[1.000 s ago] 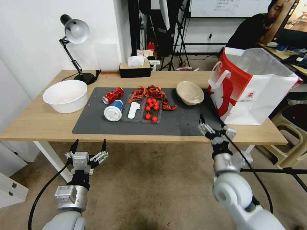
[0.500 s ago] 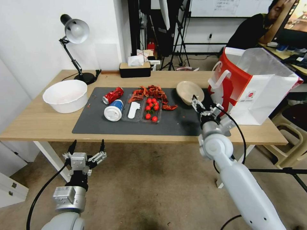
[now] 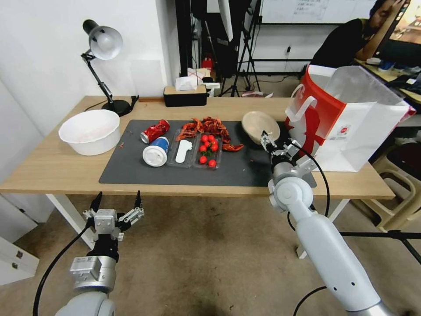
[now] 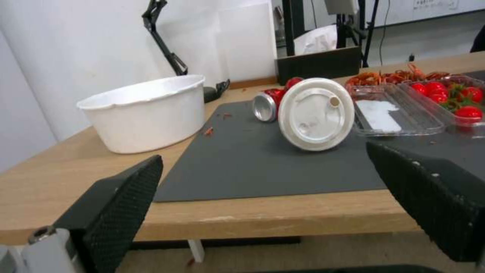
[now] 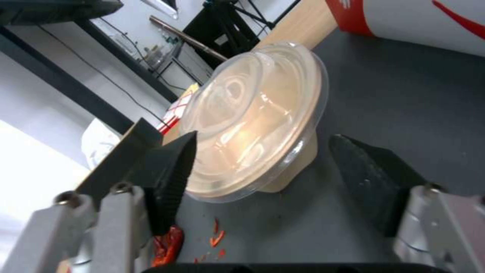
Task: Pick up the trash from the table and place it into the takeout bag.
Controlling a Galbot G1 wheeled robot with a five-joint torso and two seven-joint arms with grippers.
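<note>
A beige lidded bowl (image 3: 259,126) lies tilted on the dark mat (image 3: 131,169) of the table (image 3: 52,166), just left of the red and white takeout bag (image 3: 346,118). My right gripper (image 3: 277,141) is open right in front of the bowl (image 5: 257,125), with one finger on each side of it and neither touching. A blue-white lidded cup (image 3: 155,151) lies on its side beside a crushed red can (image 3: 154,131). Red shell leftovers (image 3: 210,127) sit behind two clear trays (image 3: 208,151). My left gripper (image 3: 118,197) hangs open in front of the table's front edge.
A white basin (image 3: 90,131) stands at the table's left, with a desk lamp (image 3: 103,44) behind it. A black tissue box (image 3: 185,94) sits at the back edge. A plastic chair (image 3: 399,184) and a tripod leg (image 3: 377,235) are to the right of the table.
My right gripper has gone from the table's front edge forward over the mat up to the beige bowl. The left arm has barely moved.
</note>
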